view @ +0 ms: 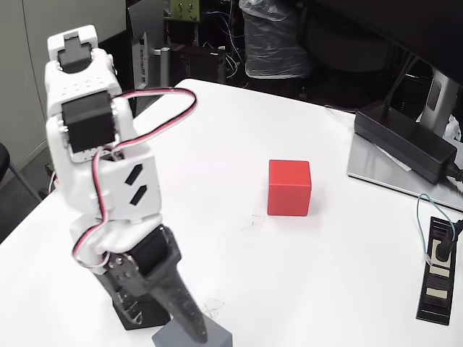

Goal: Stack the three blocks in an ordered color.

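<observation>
The red block stands alone on the white table, right of centre. At the bottom edge lies the grey block, cut off by the frame. My gripper reaches down at the lower left, and its black finger ends over the grey block's top. A black boxy shape, apparently the black block, sits just left of the finger and is partly hidden behind it. How the jaws stand is hidden by the finger and the dark shape.
A flat black power brick rests on a grey tray at the right edge, and a black power strip with a cable lies below it. Clutter and a monitor stand lie beyond the table's far edge.
</observation>
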Robot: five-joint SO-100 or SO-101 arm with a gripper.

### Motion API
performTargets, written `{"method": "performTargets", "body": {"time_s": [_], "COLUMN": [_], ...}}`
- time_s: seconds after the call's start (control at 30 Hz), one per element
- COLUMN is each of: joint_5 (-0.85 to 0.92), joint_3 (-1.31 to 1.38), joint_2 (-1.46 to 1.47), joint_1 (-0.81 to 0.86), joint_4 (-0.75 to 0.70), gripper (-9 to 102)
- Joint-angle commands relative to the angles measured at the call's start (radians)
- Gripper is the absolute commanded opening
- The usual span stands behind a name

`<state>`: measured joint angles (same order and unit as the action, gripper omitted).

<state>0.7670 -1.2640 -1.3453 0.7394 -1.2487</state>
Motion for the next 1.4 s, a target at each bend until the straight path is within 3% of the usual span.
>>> {"method": "performTargets", "body": {"time_s": [0.0, 0.33, 1.1, 1.37], "joint_5": [0.015, 0.017, 0.012, -0.064], "joint_3": [-0.006, -0.075, 0.089, 0.089], "joint_2": [-0.040, -0.037, 0.118, 0.120], "joint_1": [0.026, 0.021, -0.049, -0.063], "joint_4": [0.006, 0.008, 0.008, 0.009], "gripper": [33, 34, 33, 33]}}
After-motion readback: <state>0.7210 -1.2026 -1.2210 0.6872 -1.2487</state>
